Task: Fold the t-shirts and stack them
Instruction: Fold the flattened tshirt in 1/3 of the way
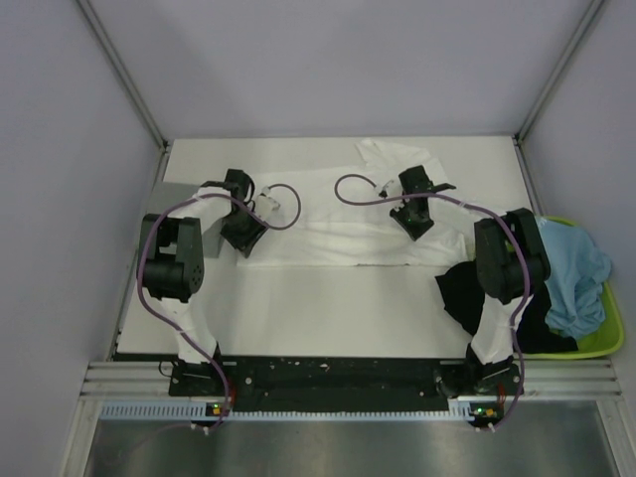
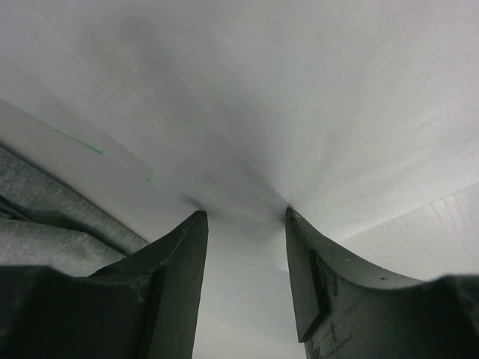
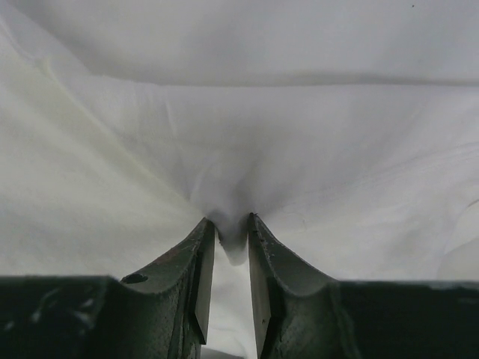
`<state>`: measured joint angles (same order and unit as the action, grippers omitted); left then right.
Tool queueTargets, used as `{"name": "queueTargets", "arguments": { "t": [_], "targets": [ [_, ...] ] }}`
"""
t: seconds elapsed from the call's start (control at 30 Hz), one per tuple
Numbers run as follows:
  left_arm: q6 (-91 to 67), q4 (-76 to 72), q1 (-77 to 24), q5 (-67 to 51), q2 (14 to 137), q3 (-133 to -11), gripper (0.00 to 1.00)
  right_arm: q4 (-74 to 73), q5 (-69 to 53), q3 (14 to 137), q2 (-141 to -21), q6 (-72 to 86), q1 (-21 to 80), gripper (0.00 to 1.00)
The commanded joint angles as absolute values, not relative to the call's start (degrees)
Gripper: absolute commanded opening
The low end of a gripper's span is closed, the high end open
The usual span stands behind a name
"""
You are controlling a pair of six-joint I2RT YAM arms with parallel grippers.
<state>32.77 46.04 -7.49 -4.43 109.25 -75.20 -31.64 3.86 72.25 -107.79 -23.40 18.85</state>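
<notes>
A white desk (image 1: pixel 328 308) is spreading across the middle of the top view, and pale lavender walls (image 1: pixel 338 60) are closing it in at the back and on both sides, with silver posts (image 1: pixel 124 75) running up the two back corners. A lime-green tray (image 1: pixel 608 333) is sitting just beside the desk's right edge, toward the near corner. Along the near edge an aluminium rail (image 1: pixel 119 380) is crossing the view, with a white toothed strip (image 1: pixel 328 409) and a dull metal sheet (image 1: pixel 338 447) lying below it.
</notes>
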Motion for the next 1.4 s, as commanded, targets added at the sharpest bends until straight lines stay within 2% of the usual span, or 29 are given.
{"name": "queueTargets", "arguments": {
  "t": [0.0,0.3,0.53,0.63,0.77,1.0,1.1,1.37],
  "targets": [
    [33.13,44.91,-7.21,-3.61,107.75,-75.06,0.51,-29.53,7.47,72.25,-107.14,-25.05,18.81,0.24],
    [33.75,45.18,-7.21,-2.9,108.46,-74.88,0.51,-31.73,6.15,71.9,-103.45,-25.75,18.9,0.3],
    [33.92,44.65,-7.21,-2.81,108.28,-73.3,0.51,-31.55,4.83,71.54,-103.36,-26.89,18.81,0.27],
    [33.93,44.56,-7.21,-2.81,108.19,-73.21,0.51,-31.38,4.75,71.46,-104.23,-26.89,18.81,0.21],
    [34.01,44.56,-7.21,-2.64,108.19,-73.39,0.51,-31.29,5.36,71.72,-104.68,-26.72,18.81,0.01],
    [34.02,44.47,-7.21,-2.37,108.02,-73.04,0.51,-25.86,11.25,76.46,-104.68,-33.28,19.86,0.0],
    [33.93,44.3,-7.21,-2.55,107.32,-72.25,0.51,-19.88,9.68,76.03,-105.29,-39.87,20.83,0.0],
    [33.92,44.21,-7.21,-1.93,105.91,-70.49,0.52,-16.62,7.21,78.66,-110.82,-49.83,22.41,0.0]
  ]
}}
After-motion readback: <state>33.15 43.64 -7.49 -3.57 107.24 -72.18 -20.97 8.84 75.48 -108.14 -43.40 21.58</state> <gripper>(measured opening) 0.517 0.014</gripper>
